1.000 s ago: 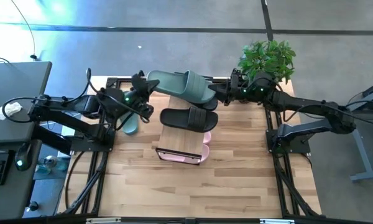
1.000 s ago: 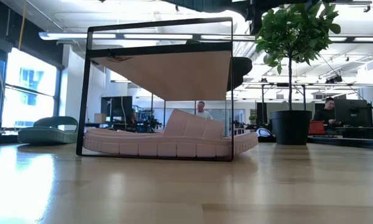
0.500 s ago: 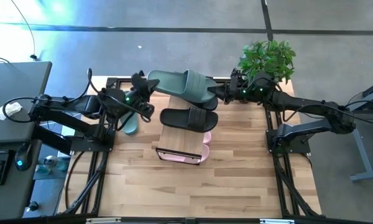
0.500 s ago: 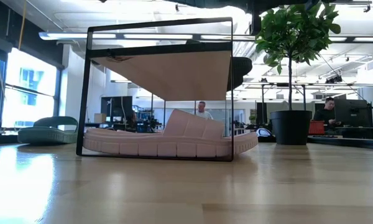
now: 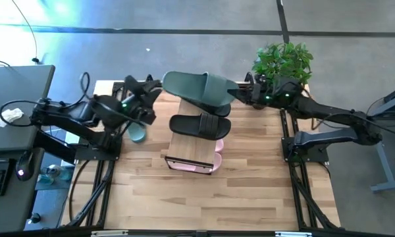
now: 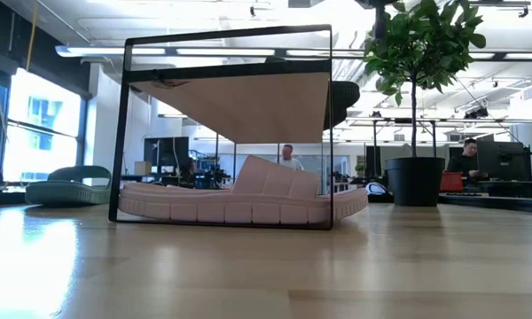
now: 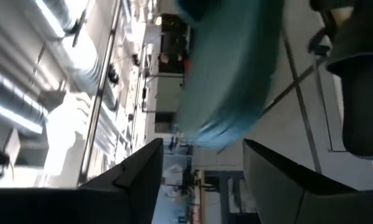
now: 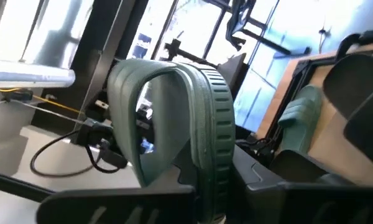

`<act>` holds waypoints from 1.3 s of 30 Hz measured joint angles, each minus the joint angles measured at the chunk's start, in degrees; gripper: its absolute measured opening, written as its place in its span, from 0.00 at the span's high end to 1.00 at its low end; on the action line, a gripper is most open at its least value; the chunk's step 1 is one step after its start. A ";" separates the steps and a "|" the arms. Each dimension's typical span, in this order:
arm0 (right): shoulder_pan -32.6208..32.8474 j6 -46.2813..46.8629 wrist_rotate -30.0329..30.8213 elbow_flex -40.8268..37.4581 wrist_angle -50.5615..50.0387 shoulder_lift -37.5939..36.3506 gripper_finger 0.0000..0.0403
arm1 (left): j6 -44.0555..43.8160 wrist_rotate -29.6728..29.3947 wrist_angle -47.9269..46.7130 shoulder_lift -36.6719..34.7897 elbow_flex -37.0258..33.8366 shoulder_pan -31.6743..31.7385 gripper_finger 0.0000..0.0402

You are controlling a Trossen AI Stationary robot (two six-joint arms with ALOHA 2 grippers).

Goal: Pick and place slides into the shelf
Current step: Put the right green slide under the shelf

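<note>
Green slide — lengthwise across table, right gripper clamping one end, left gripper open

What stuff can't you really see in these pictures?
- Second green slide, high view: mostly hidden under the left arm.
- Pink slides, high view: covered by the shelf top.
- Left pincer, left wrist view: the green slide before it is blurred.
- Second black slide, high view: partly hidden under the held green slide.

A blurred dull green slide fills the upper middle of the left wrist view, close ahead of the left tool. The tool's two dark fingers stand apart, touching nothing. Beyond lies a room with ceiling pipes and a dark arm part at one edge.
</note>
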 joint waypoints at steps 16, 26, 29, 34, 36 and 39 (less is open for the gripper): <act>8.00 2.73 -18.77 0.00 -42.21 -22.49 0.98 | -3.54 -9.56 -0.31 -4.75 0.84 -5.70 0.48; 18.57 11.92 -15.75 0.00 -68.28 -30.11 0.98 | -3.76 -8.40 -0.33 -4.71 0.84 -5.66 0.52; 19.10 12.42 -9.78 -0.02 -73.48 -30.18 0.99 | -4.10 -8.40 -0.33 -4.71 0.84 -5.66 0.52; 19.04 16.72 5.69 -0.02 -79.07 -29.71 0.99 | -5.63 -8.40 -0.35 -4.71 0.84 -5.66 0.52; 19.02 18.30 12.20 -0.15 -80.58 -29.66 0.99 | -5.72 -8.40 -0.35 -4.71 0.83 -5.66 0.52; 18.99 20.73 18.78 -0.31 -81.93 -29.66 0.99 | -5.73 -8.40 -0.37 -4.71 0.82 -5.66 0.53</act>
